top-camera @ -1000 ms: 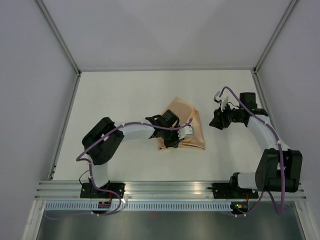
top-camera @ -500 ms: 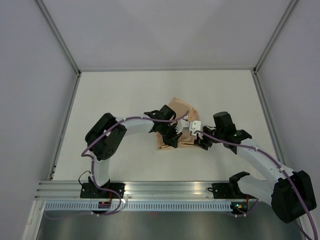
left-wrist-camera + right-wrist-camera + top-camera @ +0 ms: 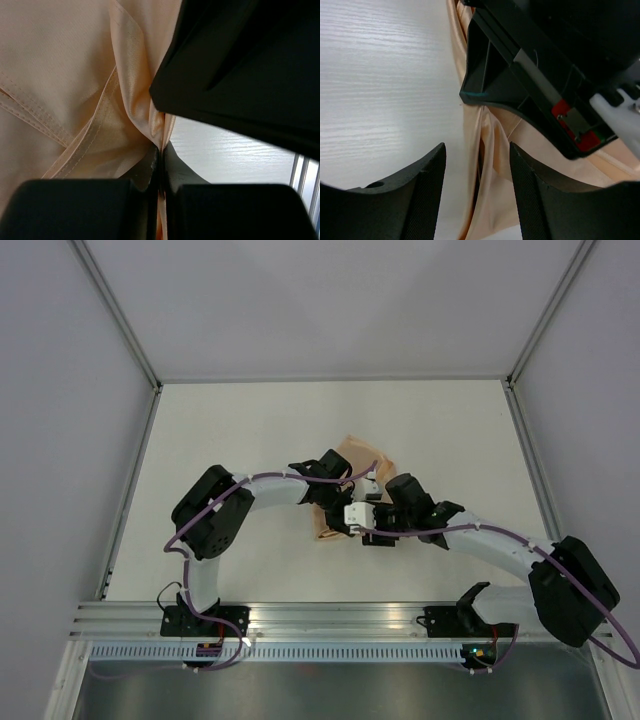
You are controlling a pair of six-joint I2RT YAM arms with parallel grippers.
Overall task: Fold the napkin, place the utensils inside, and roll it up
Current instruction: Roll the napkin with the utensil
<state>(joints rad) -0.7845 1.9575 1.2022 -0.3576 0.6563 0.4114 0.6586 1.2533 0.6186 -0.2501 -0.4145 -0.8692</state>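
Observation:
The peach-orange napkin lies bunched at mid-table, mostly under the two arms. My left gripper is shut on a raised fold of the napkin, with the cloth pinched between its pads. My right gripper is open and straddles the napkin's hanging edge, close under the left gripper's black body. In the top view the right gripper sits just right of the left one. The cloth does not touch the right fingers. The utensils are out of view.
The white table has grey walls on three sides. A metal rail with both arm bases runs along the near edge. The two wrists crowd each other over the napkin.
My right arm has swung in from the table's right side to the napkin, opening its jaws wider. The left gripper stayed shut on the cloth, which is now more bunched.

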